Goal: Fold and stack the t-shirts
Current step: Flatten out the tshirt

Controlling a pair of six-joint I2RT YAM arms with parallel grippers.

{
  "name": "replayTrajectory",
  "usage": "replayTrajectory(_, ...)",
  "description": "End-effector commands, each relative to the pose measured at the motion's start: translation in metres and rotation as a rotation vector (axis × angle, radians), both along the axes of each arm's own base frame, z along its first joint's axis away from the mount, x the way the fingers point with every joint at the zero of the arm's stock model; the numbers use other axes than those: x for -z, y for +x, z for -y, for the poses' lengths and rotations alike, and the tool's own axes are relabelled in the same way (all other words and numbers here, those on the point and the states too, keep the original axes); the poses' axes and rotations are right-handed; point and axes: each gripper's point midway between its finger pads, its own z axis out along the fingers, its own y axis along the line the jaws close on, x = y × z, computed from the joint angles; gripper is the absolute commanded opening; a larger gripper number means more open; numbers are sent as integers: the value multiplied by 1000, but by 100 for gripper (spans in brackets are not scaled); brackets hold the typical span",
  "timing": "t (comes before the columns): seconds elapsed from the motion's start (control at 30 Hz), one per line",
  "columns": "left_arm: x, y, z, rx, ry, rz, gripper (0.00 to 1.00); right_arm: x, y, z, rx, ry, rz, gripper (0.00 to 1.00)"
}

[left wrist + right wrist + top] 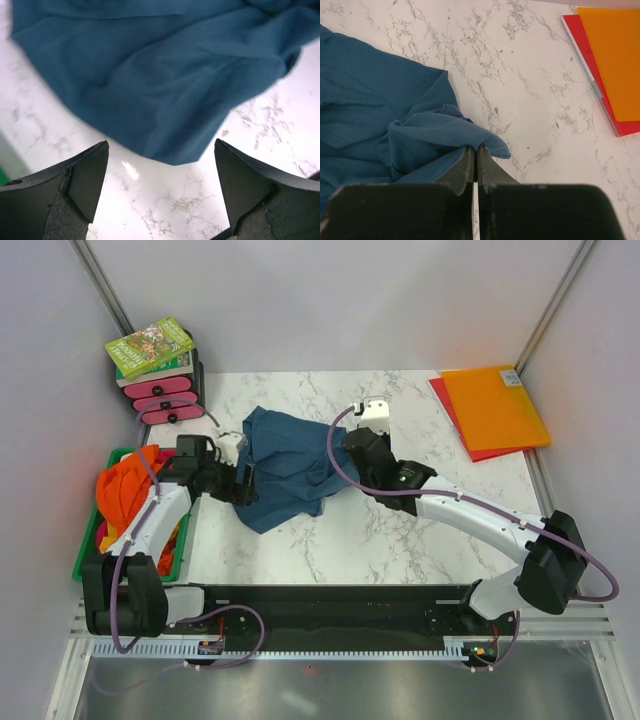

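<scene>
A dark teal-blue t-shirt [285, 465] lies bunched on the marble table [400, 540] between the two arms. My right gripper [476, 148] is shut on a fold at its right edge [490, 137], the cloth draped over the fingertips. At the shirt's left side my left gripper [161, 150] moves open a hand's width above the marble, the shirt's blue edge [175, 150] just ahead of its fingers and nothing between them. Orange t-shirts [128, 490] are heaped in a green bin [85, 558] at the left.
Orange and red plastic folders [495, 410] lie at the back right corner, also in the right wrist view [615, 60]. A book on pink and black trays [155, 365] stands at the back left. Grey walls close in the table.
</scene>
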Motion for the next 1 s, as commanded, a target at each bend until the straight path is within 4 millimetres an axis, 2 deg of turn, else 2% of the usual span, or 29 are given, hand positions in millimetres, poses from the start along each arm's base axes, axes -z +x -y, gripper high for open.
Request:
replayTrajectory(0.0, -20, -6, 44, 244, 40, 112, 93, -6, 7, -7, 11, 48, 19, 0)
replayTrajectory(0.07, -18, -13, 61, 323, 46, 116, 93, -2, 10, -9, 12, 44, 13, 0)
replayTrajectory(0.17, -7, -19, 73, 395, 82, 98, 91, 5, 12, -13, 5, 41, 0, 0)
replayTrajectory(0.4, 48, -24, 62, 432, 248, -36, 85, 17, 15, -16, 7, 39, -17, 0)
replayTrajectory(0.6, 65, -32, 61, 455, 253, -93, 78, 24, 15, -15, 12, 33, -26, 0)
replayTrajectory(0.7, 68, -38, 64, 478, 238, -101, 68, 27, 15, -11, 19, 28, -30, 0)
replayTrajectory(0.77, 76, -42, 63, 492, 247, -129, 52, 29, 16, -9, 25, 29, -33, 0)
replayTrajectory(0.8, 80, -43, 62, 495, 259, -142, 32, 30, 16, -8, 27, 28, -35, 0)
replayTrajectory(0.87, 89, -41, 56, 480, 294, -173, 2, 31, 16, -6, 32, 29, -36, 0)
replayTrajectory(0.97, 85, -33, 56, 458, 301, -153, 2, 30, 15, -4, 34, 31, -34, 0)
